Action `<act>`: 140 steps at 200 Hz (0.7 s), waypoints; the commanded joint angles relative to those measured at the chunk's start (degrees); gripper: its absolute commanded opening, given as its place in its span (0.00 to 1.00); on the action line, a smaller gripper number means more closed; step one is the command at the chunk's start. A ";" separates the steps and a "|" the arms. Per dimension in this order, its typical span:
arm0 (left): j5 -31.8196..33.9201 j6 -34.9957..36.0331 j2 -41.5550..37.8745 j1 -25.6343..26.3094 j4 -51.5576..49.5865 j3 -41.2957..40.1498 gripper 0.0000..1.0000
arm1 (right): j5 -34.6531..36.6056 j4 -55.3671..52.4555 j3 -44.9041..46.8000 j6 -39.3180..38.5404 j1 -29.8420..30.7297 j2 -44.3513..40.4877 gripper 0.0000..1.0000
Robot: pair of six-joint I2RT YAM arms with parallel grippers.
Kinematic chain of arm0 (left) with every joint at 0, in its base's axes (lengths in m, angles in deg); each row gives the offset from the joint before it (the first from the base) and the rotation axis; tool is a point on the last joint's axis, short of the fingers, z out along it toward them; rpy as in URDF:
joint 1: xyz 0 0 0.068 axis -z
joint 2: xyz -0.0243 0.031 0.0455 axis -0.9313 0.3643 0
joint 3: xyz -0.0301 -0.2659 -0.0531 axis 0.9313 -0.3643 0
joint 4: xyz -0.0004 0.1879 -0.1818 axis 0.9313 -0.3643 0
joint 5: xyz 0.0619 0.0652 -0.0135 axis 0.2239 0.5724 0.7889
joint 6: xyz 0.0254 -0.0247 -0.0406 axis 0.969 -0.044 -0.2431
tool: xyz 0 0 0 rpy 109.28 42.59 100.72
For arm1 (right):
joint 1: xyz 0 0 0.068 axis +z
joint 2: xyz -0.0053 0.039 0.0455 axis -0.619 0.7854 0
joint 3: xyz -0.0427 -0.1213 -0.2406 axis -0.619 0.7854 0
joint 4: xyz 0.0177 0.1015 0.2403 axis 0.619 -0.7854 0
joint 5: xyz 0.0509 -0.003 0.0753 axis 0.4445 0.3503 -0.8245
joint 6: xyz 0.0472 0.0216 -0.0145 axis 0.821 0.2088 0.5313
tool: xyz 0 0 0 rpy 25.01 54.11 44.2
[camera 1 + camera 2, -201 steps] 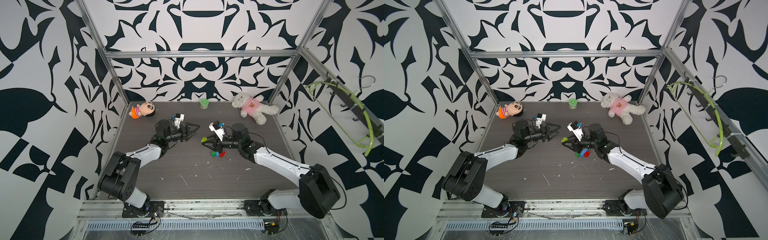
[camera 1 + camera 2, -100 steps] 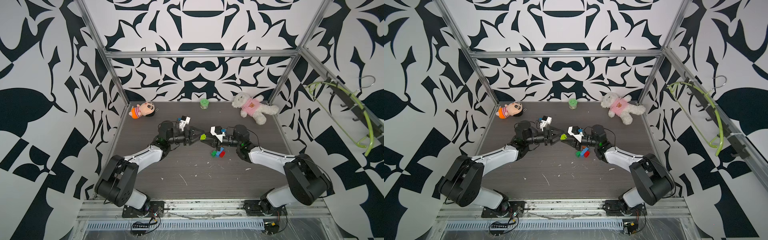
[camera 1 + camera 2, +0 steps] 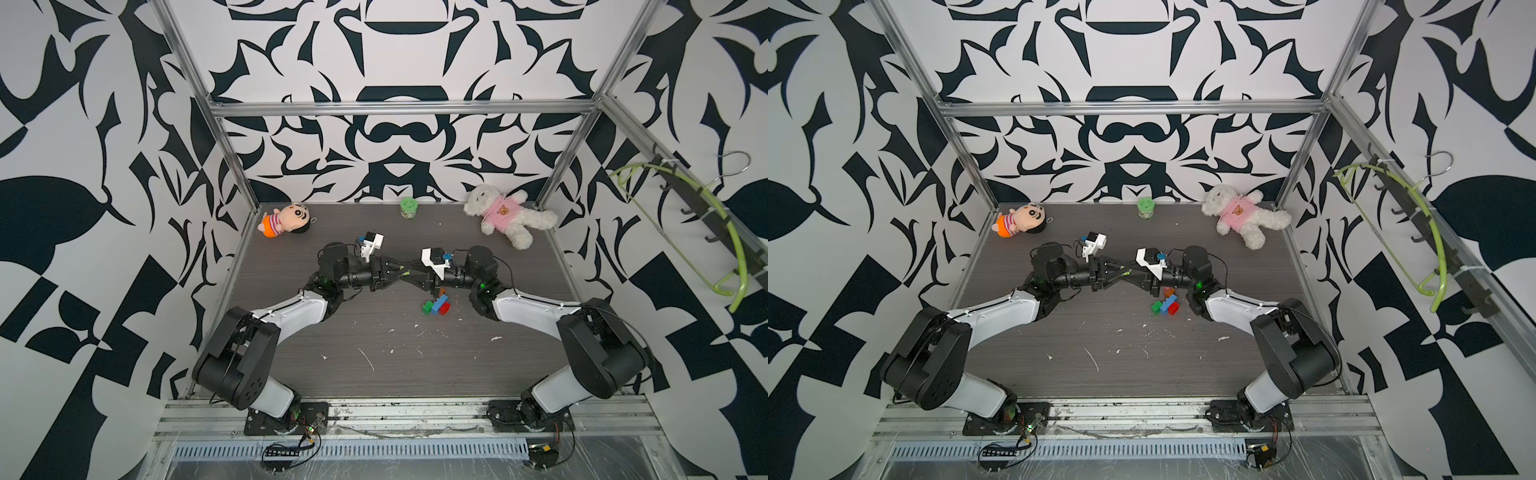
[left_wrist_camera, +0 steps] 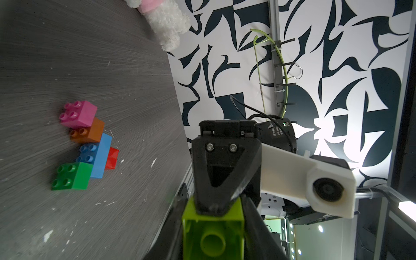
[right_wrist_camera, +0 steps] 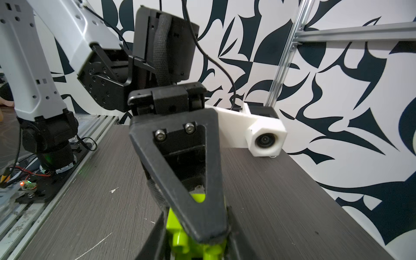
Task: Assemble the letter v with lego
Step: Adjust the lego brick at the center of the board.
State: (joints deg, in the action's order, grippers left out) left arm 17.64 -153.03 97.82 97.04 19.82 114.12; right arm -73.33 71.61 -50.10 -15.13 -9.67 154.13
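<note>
Both grippers meet above the middle of the table, each shut on the same lime brick [image 4: 212, 234]. In the left wrist view my left gripper [image 4: 213, 227] clamps the brick's two sides, hollow underside facing the camera, while a right finger presses on another face. In the right wrist view my right gripper [image 5: 183, 236] holds the lime brick [image 5: 177, 238] on its sides, studs toward the camera. In both top views only a lime sliver [image 3: 404, 273] [image 3: 1126, 273] shows. On the table lie joined bricks: pink [image 4: 77, 113], orange-brown [image 4: 89, 134], blue [image 4: 99, 157], red [image 4: 111, 157], dark green [image 4: 72, 176].
The joined bricks [image 3: 436, 303] lie just in front of the right wrist. A plush doll [image 3: 286, 219] sits at the back left, a small green cup [image 3: 408, 206] at the back middle, a white teddy [image 3: 507, 216] at the back right. A lime hanger [image 3: 685, 232] hangs on the right wall.
The left gripper moved right to meet the right gripper and its open jaws closed on the lime brick. The right gripper swung toward the centre, still holding that brick.
</note>
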 commanded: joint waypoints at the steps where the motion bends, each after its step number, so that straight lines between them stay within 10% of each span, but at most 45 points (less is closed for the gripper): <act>1: 0.31 9.61 -1.13 -0.69 -11.09 1.28 0.12 | -0.38 -8.27 -3.50 0.06 -0.05 -3.28 0.40; 41: 9.82 24.97 -3.83 -1.95 -37.38 6.93 0.18 | 7.72 -29.97 -3.99 -4.47 0.04 -9.34 0.76; 100: 28.17 7.86 -4.53 1.09 -14.25 -0.22 0.20 | 43.50 -15.25 0.70 26.85 14.70 -8.29 0.77; 140: 30.73 2.28 -3.71 2.18 -7.93 -1.48 0.22 | 51.50 -12.00 -2.04 27.05 18.23 -2.74 0.77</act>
State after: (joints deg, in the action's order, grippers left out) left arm 44.66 -146.16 93.69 99.05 4.71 113.97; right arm -32.70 53.93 -49.49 7.16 8.56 150.50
